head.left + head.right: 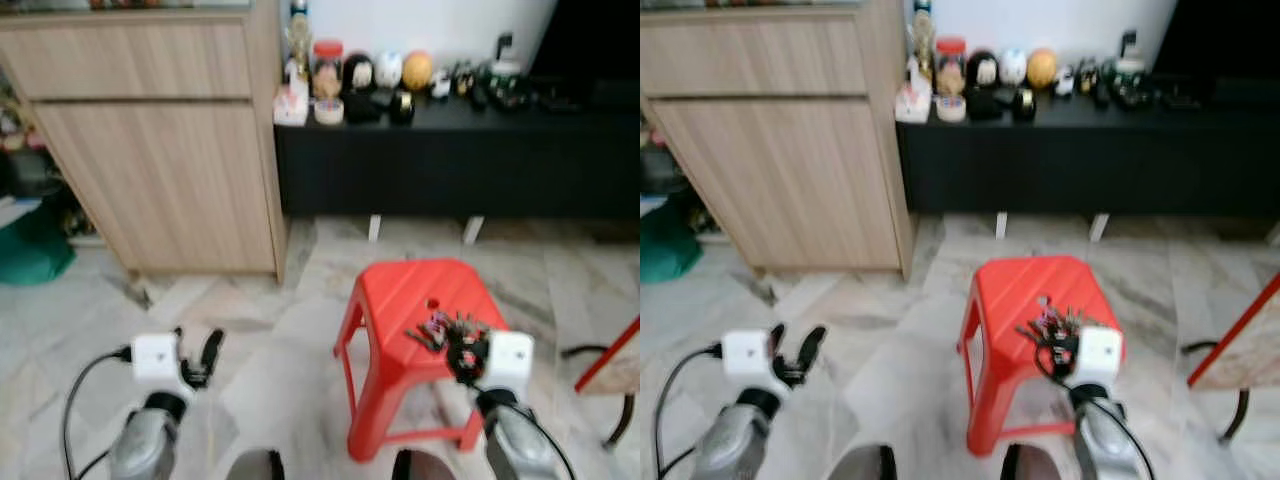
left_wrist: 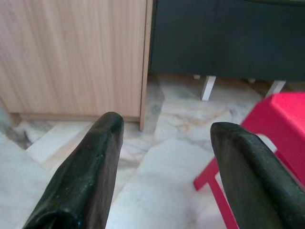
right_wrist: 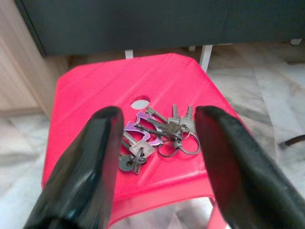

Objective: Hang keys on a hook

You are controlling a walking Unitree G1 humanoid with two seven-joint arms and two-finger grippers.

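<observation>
Keys (image 3: 155, 133) waiting on the red stool (image 3: 95, 90)
We lower our wide-spread right gripper (image 3: 157, 157) squarely over the bunch, then pinch the ring

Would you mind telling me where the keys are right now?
The keys lie on the red stool, near its front edge beside the seat's hole, on the robot's right, with the open right tool just before them.

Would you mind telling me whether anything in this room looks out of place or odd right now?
The bunch of keys lies loose on the seat of the red plastic stool, near its front edge, an odd spot for keys. The right gripper hangs open over them, not touching. Nothing looks spilled or broken.
</observation>
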